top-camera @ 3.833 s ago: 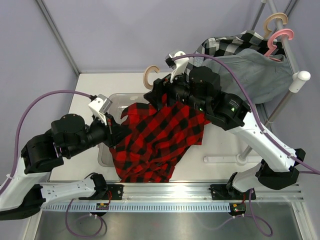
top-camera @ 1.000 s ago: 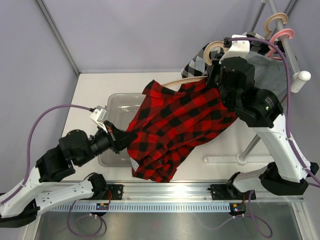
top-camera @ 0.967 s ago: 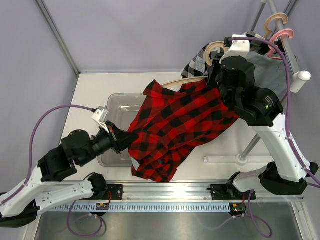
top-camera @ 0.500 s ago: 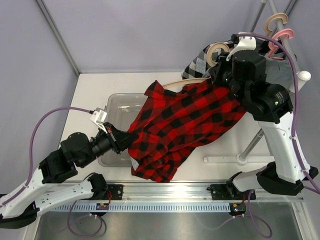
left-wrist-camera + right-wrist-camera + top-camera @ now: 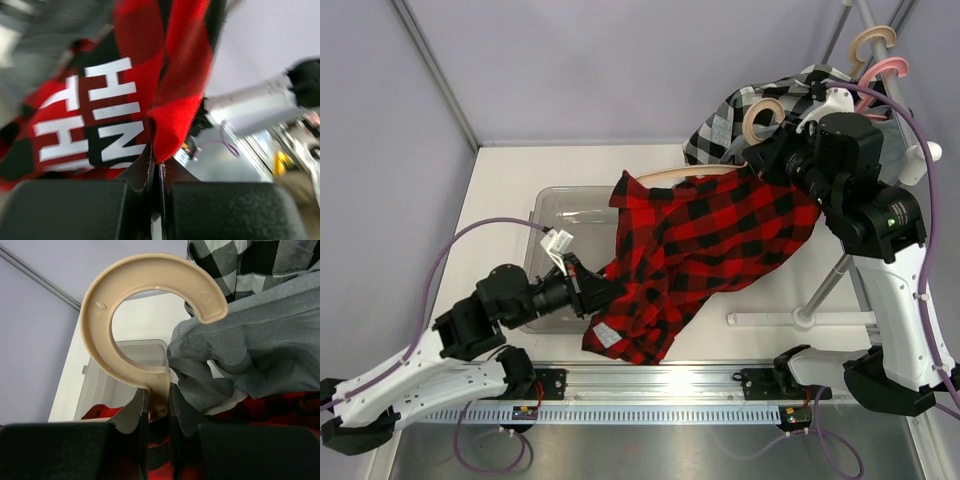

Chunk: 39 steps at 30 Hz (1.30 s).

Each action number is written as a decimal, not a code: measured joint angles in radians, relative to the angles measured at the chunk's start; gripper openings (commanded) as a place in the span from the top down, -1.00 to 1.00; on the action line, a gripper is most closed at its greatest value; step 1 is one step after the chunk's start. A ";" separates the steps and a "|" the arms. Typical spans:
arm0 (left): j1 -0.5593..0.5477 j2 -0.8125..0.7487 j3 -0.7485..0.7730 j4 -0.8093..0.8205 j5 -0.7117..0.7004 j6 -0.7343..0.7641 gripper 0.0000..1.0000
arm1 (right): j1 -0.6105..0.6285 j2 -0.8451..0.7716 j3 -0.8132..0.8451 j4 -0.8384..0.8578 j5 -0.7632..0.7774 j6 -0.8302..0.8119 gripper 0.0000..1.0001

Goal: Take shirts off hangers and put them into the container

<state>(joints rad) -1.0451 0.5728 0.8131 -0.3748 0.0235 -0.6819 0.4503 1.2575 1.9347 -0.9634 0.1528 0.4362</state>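
Shirt (image 5: 720, 235) — red-black plaid, white lettering

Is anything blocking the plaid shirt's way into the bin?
Nothing visible lies between the plaid shirt and the bin partly under it, but the shirt hangs on the tan hanger, which the right pincer grips.

The red-and-black plaid shirt (image 5: 710, 240) is soft, matt woven cloth with flat white printed lettering, the grey shirt (image 5: 250, 340) plain matt cloth, the tan hanger (image 5: 150, 267) smooth, faintly glossy plastic, and the container (image 5: 560, 215) translucent, shiny plastic.
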 measured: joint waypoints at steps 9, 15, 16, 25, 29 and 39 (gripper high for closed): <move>-0.051 0.158 -0.103 0.288 0.225 -0.026 1.00 | -0.013 0.057 0.159 0.083 -0.068 0.112 1.00; -0.099 0.256 0.000 0.158 0.121 0.006 0.62 | -0.013 0.065 0.174 0.096 -0.124 0.124 1.00; -0.105 0.264 0.052 0.069 0.079 0.019 0.58 | -0.013 0.066 0.169 0.105 -0.128 0.114 1.00; -0.113 0.177 0.416 -0.317 -0.164 0.159 -0.21 | -0.018 0.008 0.009 0.127 -0.177 -0.042 1.00; -0.113 0.123 0.508 -0.365 -0.156 0.219 -0.30 | -0.018 -0.010 -0.042 0.128 -0.217 -0.099 1.00; -0.113 0.296 0.638 -0.366 -0.099 0.336 -0.36 | 0.084 -0.013 -0.067 0.113 -0.242 -0.190 1.00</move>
<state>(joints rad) -1.1580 0.8692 1.4513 -0.7406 -0.0753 -0.3458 0.5346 1.2446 1.8675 -0.8501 -0.0891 0.2466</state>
